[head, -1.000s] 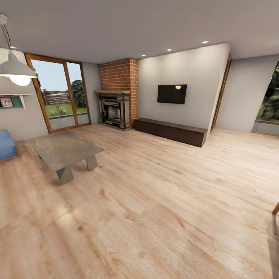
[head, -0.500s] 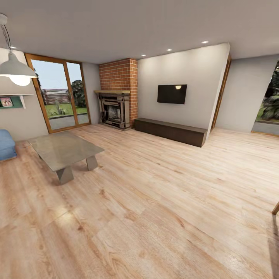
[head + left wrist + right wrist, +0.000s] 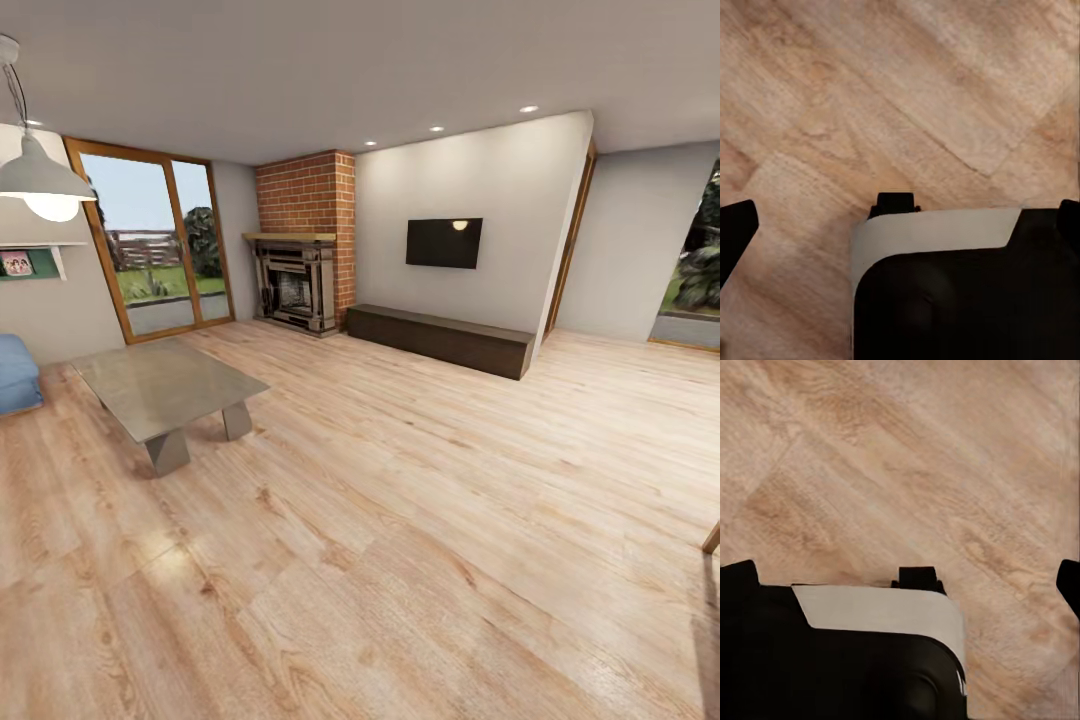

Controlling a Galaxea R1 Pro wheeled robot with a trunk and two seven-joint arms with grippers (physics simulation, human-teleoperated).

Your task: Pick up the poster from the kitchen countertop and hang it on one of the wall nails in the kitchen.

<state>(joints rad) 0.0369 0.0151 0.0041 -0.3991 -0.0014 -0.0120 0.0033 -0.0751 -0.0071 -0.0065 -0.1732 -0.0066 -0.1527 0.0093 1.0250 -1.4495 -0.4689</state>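
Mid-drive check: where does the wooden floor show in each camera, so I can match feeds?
Head view: the wooden floor spreads across the lower half, under the coffee table.
Left wrist view: the floor lies beyond the robot's black-and-white base.
Right wrist view: the floor lies beyond that base.
Shared landmark: the pale plank seams.

The right pincer [image 3: 900, 577] hangs spread above pale wood floor [image 3: 907, 457] and the robot's black-and-white base [image 3: 870, 652].

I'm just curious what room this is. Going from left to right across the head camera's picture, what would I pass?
Hanging lamp → blue seat → low grey table → glass patio doors → brick fireplace → wall-mounted TV → long dark bench → window onto greenery at the right edge.
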